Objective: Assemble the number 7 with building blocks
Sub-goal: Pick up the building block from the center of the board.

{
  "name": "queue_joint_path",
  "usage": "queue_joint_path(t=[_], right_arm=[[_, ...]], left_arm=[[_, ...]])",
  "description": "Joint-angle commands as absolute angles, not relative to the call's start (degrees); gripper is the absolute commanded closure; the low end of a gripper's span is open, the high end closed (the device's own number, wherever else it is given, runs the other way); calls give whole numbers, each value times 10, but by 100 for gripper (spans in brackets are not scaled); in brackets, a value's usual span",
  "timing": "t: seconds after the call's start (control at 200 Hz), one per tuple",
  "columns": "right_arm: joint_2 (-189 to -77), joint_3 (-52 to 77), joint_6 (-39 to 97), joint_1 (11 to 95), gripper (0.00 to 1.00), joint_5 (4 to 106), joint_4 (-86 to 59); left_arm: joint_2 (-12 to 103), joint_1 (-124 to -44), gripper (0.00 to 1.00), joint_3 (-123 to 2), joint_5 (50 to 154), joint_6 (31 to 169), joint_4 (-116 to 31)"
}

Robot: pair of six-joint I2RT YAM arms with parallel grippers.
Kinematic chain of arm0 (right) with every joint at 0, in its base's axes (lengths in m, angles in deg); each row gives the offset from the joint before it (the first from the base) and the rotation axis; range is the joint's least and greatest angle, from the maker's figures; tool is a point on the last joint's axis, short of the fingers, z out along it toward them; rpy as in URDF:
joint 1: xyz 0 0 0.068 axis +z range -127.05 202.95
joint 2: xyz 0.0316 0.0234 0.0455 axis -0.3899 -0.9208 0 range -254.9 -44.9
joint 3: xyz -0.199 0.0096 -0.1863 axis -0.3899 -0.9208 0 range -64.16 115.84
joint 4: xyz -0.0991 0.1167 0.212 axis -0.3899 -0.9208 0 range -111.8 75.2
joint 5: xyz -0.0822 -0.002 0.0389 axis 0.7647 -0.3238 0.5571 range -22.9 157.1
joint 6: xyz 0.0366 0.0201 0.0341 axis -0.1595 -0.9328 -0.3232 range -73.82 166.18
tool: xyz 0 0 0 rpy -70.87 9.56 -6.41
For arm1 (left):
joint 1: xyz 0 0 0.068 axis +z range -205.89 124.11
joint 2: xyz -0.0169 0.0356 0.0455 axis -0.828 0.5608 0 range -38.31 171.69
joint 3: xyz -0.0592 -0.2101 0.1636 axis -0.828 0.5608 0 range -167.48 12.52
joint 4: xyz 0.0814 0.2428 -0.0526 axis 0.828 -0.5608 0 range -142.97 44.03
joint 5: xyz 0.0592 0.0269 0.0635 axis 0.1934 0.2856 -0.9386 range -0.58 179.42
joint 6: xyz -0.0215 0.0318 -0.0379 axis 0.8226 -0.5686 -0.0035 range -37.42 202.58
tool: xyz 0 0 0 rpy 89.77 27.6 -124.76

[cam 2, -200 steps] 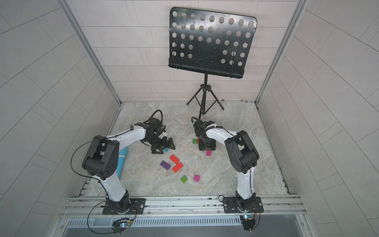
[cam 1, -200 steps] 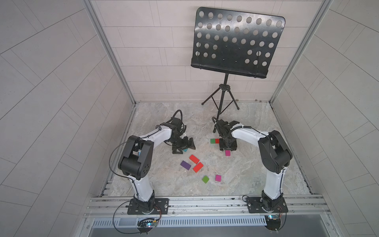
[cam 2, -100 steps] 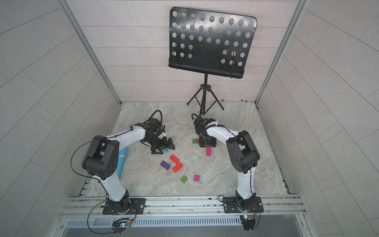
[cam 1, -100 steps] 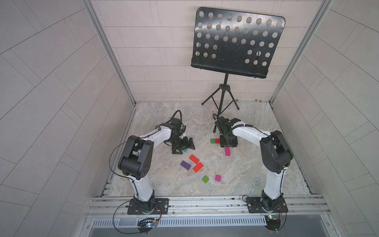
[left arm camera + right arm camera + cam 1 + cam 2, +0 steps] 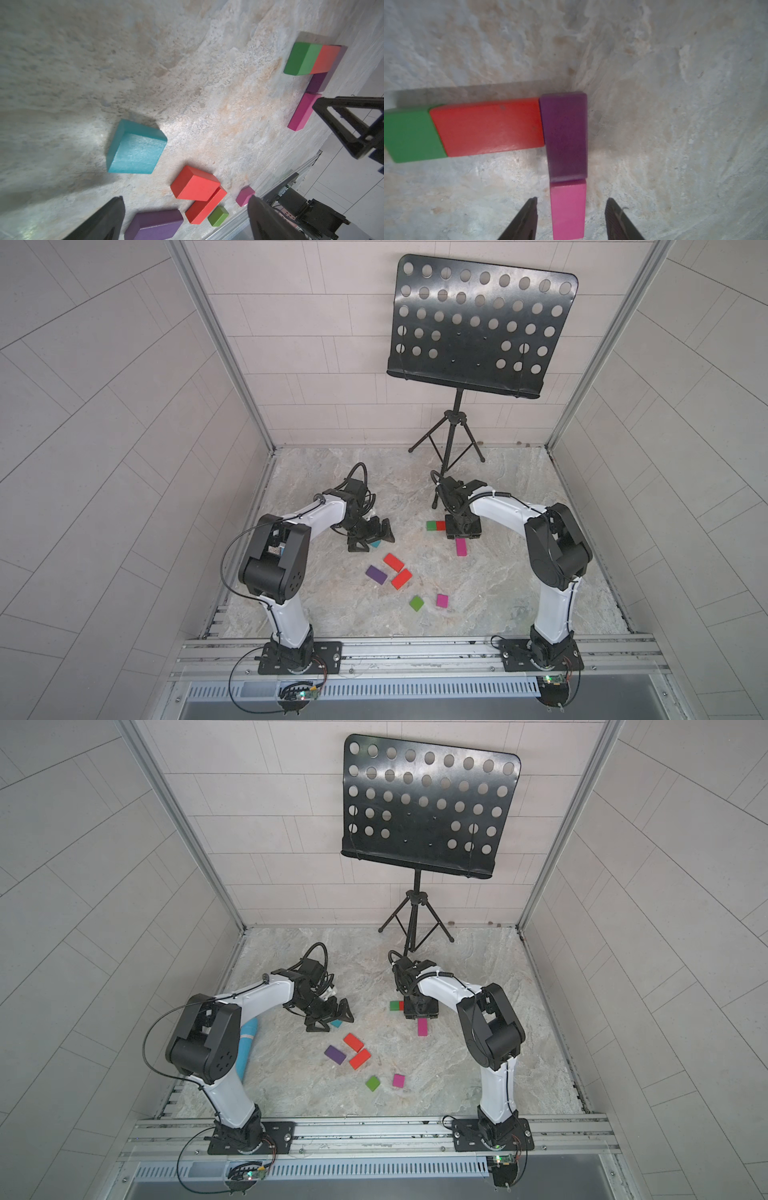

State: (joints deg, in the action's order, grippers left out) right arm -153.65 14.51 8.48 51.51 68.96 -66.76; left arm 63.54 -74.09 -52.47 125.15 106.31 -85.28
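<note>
The number 7 lies part-built in the right wrist view: a green block [image 5: 411, 135] and a red block [image 5: 488, 128] form the bar. A purple block [image 5: 564, 135] and a magenta block [image 5: 568, 207] run down as the stem. My right gripper [image 5: 572, 199] is open astride the magenta block [image 5: 460, 546], with a gap on each side. My left gripper [image 5: 186, 197] hangs wide open over the floor near a teal block [image 5: 136, 147]. In both top views two red blocks [image 5: 393, 561], a purple block [image 5: 376, 575], a green square [image 5: 416, 603] and a magenta square [image 5: 442, 600] lie loose.
A black music stand [image 5: 457, 439] has its tripod feet just behind the right gripper [image 5: 462, 531]. A blue cylinder [image 5: 249, 1044] lies beside the left arm by the left wall. An aluminium rail [image 5: 415, 649] bounds the front edge.
The right gripper has drawn back off the magenta block, so more of its length shows in the top views. The left arm has not moved.
</note>
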Motion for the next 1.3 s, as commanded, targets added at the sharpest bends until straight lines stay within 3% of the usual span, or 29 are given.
queue_joint_path(t=[0.0,0.31,0.856,1.296], right_arm=[[-1464,122,53,556,43,702,-716],[-1323,-43,-145,697,41,654,-698],[-1383,-58,-224,797,36,609,-624],[-1406,-81,-234,811,46,584,-592]], left_arm=[[606,-733,0,-509,1237,1054,-860],[553,-717,0,-487,1196,1045,-869],[485,-717,0,-413,1181,1057,-858],[462,-718,0,-382,1183,1067,-844]])
